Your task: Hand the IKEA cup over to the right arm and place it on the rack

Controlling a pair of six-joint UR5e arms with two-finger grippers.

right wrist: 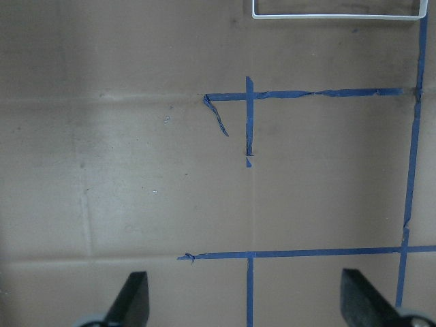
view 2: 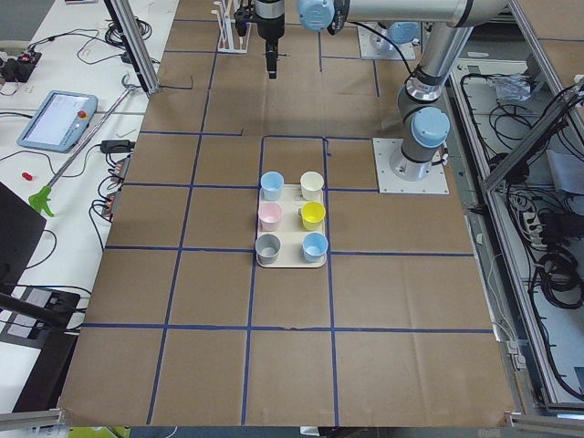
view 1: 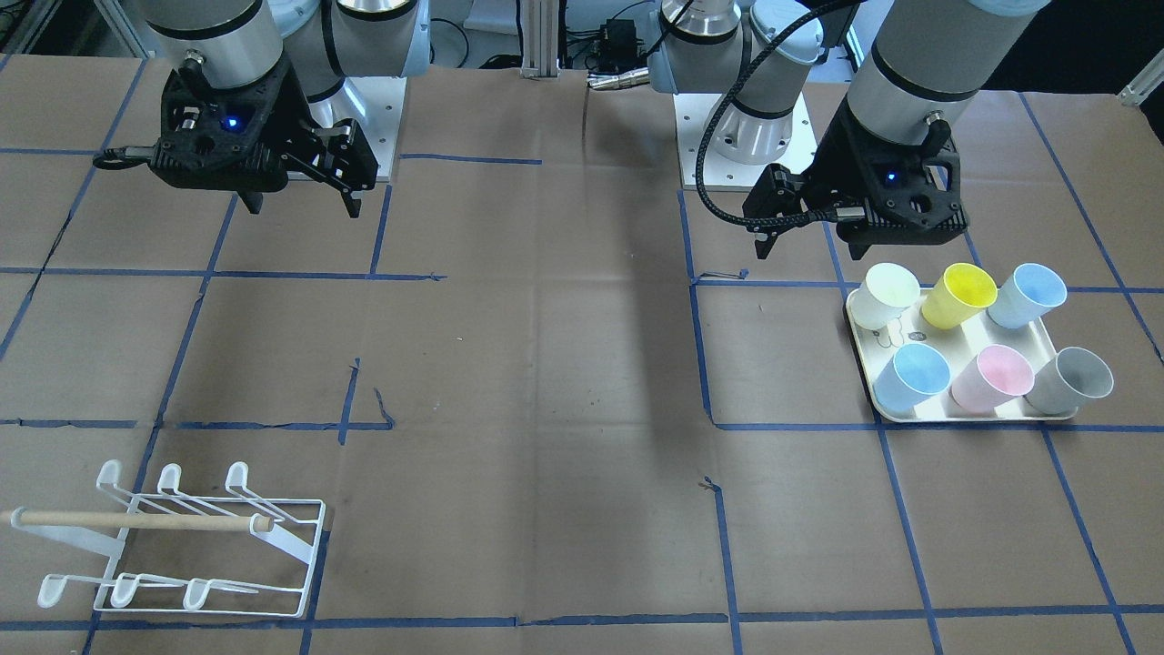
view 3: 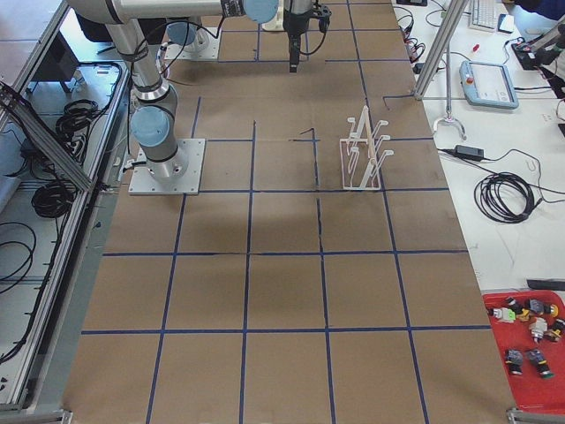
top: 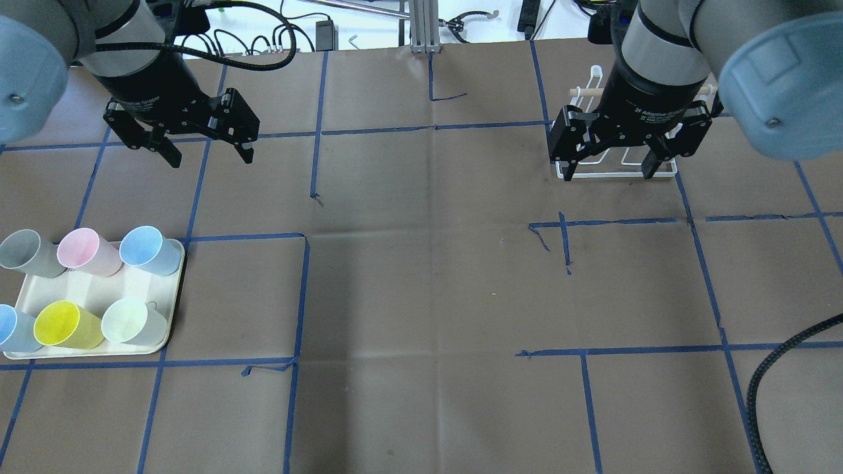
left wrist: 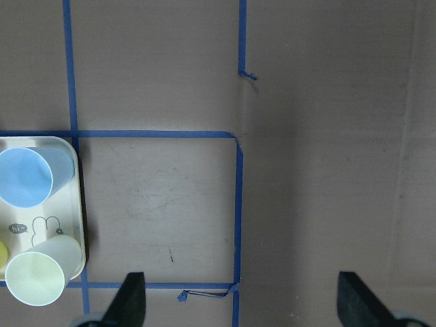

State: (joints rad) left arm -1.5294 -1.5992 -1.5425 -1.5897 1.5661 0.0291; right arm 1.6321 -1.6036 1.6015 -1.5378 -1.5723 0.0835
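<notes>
On one cream rectangular tray I count six plastic cups: two pale blue cups, one yellow cup, one pink cup, one grey cup and one whitish-green cup. One white wire rack has six upturned prongs and one wooden dowel. Two silver-grey robot arms.

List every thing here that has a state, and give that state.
left gripper, jaws open, empty
right gripper, jaws open, empty
rack, standing, prongs bare
tray, holds six cups
white cup, upright on tray
yellow cup, upright on tray
pink cup, upright on tray
grey cup, upright on tray
blue cup beside yellow, upright on tray
blue cup beside pink, upright on tray
</notes>
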